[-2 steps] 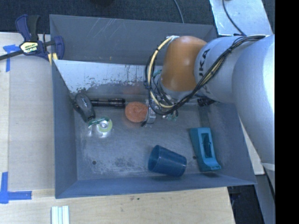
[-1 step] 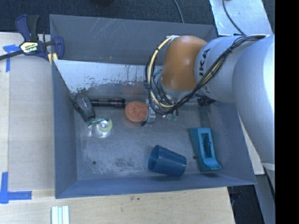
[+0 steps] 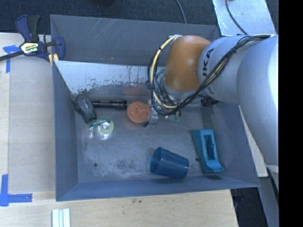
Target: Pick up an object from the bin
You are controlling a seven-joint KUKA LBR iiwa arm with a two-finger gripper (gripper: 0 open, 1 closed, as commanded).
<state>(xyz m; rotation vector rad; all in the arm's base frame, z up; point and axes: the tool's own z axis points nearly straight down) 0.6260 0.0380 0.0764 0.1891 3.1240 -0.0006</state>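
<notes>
Claw (image 3: 152,118) sits low at back-middle of the bin (image 3: 65,141), just beside the right edge of a brown disc (image 3: 138,112); whether wide or narrow, cannot tell. Blue cup (image 3: 169,163) lies on its side near the front wall, well apart.

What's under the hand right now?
A brown round disc lies beside the hand, on its left, mid-bin. Whatever sits directly beneath is covered by the arm's orange cover.

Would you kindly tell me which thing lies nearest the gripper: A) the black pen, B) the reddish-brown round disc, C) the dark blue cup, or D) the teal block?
B: the gripper is right beside the reddish-brown round disc, while the black pen, the dark blue cup and the teal block all lie farther off.
</notes>
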